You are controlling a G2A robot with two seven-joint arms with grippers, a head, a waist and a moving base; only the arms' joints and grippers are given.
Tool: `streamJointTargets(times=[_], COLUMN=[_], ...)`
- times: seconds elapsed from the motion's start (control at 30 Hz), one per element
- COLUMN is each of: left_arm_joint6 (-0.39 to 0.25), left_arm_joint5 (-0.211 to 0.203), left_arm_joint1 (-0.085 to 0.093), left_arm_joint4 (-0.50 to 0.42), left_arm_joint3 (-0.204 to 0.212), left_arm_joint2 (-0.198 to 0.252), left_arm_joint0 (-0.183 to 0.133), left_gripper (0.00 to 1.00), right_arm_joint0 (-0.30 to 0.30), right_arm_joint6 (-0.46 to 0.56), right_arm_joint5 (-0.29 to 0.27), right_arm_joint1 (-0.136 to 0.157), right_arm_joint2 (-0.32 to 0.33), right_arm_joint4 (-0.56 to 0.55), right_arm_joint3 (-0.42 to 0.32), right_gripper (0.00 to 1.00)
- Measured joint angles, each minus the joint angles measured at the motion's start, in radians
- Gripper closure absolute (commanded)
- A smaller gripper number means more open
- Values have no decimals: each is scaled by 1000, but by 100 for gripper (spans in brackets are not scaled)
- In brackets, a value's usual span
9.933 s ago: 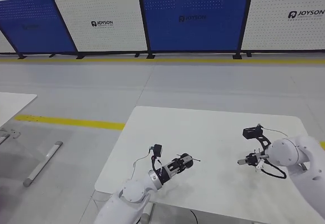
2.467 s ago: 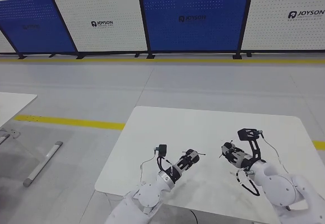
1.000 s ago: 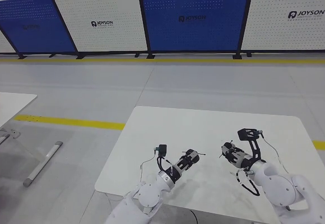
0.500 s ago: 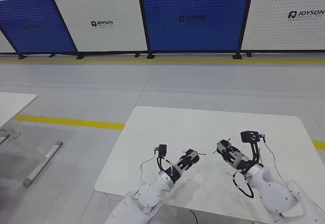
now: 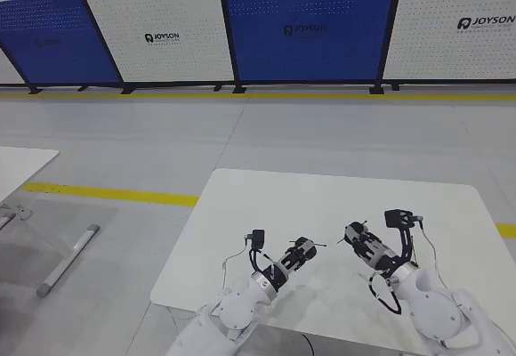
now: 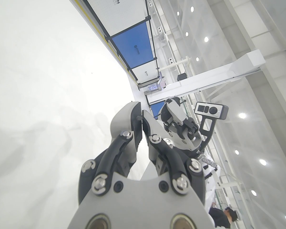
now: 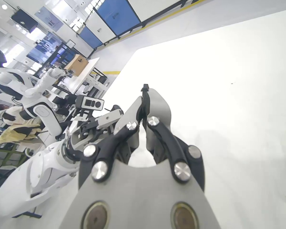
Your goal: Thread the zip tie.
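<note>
My left gripper (image 5: pixel 304 246) hovers over the front of the white table (image 5: pixel 329 191), shut on a thin black zip tie (image 5: pixel 318 243). The tie's tip pokes out toward the other arm. In the left wrist view a dark sliver sits between the pressed pads of that gripper (image 6: pixel 141 114). A short gap to the right, my right gripper (image 5: pixel 356 231) faces it. It is shut on a black zip tie end (image 7: pixel 145 87), which juts past the tips of the right gripper (image 7: pixel 144 96). Each wrist view shows the other arm's gripper (image 6: pixel 172 107) (image 7: pixel 115 109) farther off.
Both grippers hang near the table's front edge, with bare white tabletop behind them. A second white table (image 5: pixel 9 169) stands off to the left, and a metal bar (image 5: pixel 67 260) lies on the floor between the two tables.
My right gripper came in from the far right and has edged a little closer to the left gripper over the last second. The left gripper has barely moved.
</note>
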Motion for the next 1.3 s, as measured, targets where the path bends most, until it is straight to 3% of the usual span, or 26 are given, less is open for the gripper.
streamJointTargets(times=[0.13,0.3,0.73,1.0,1.3], left_arm_joint6=[0,0,0,0,0], left_arm_joint5=[0,0,0,0,0], left_arm_joint1=[0,0,0,0,0], left_arm_joint4=[0,0,0,0,0], left_arm_joint3=[0,0,0,0,0], left_arm_joint2=[0,0,0,0,0], left_arm_joint0=[0,0,0,0,0], left_gripper=[100,100,100,100,100], right_arm_joint0=[-22,-37,-37,-37,-34], right_arm_joint6=[-111,-261,-266,-289,-265], right_arm_joint5=[-45,-41,-40,42,38], right_arm_joint1=[-13,-34,-35,-51,-58], right_arm_joint2=[-25,-59,-58,-91,-96], right_arm_joint4=[21,22,30,-57,-46], right_arm_joint3=[21,40,44,71,81], right_gripper=[100,100,100,100,100])
